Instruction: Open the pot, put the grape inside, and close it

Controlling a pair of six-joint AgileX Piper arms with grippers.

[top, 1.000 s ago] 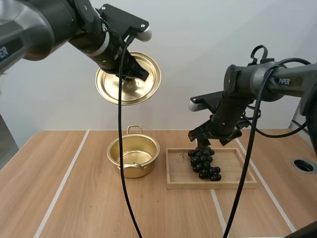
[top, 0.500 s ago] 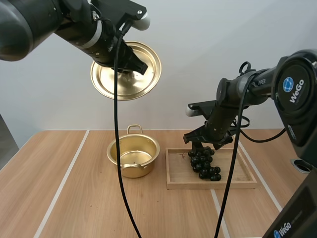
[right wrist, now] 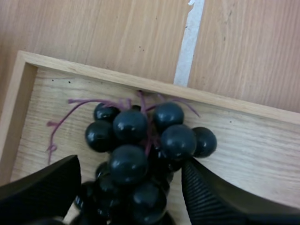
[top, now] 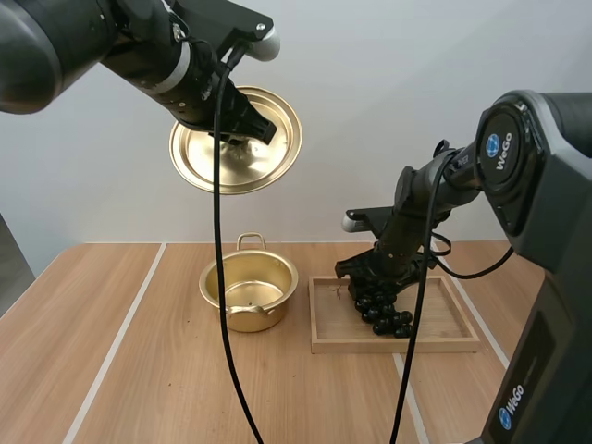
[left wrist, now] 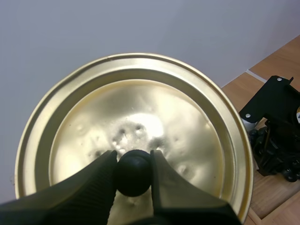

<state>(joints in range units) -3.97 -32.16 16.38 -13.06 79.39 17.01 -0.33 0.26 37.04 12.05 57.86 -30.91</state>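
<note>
High above the table my left gripper (top: 248, 127) is shut on the black knob (left wrist: 133, 172) of the golden lid (top: 236, 139), which hangs tilted with its top side showing. Below it the golden pot (top: 249, 291) stands uncovered and empty on the table. A bunch of dark grapes (top: 381, 307) lies in the wooden tray (top: 393, 341) to the pot's right. My right gripper (top: 375, 277) is down over the top of the bunch. Its fingers (right wrist: 42, 190) stand open on either side of the grapes (right wrist: 140, 150), not pinching them.
The pot and tray sit side by side on a wooden table (top: 139, 370) crossed by white stripes. A round hole (top: 567, 308) is set in the table at the far right. Bare tabletop lies to the left and in front.
My right gripper has come down and leftward onto the grape bunch in the tray. The left gripper with the lid has shifted slightly left and holds high.
</note>
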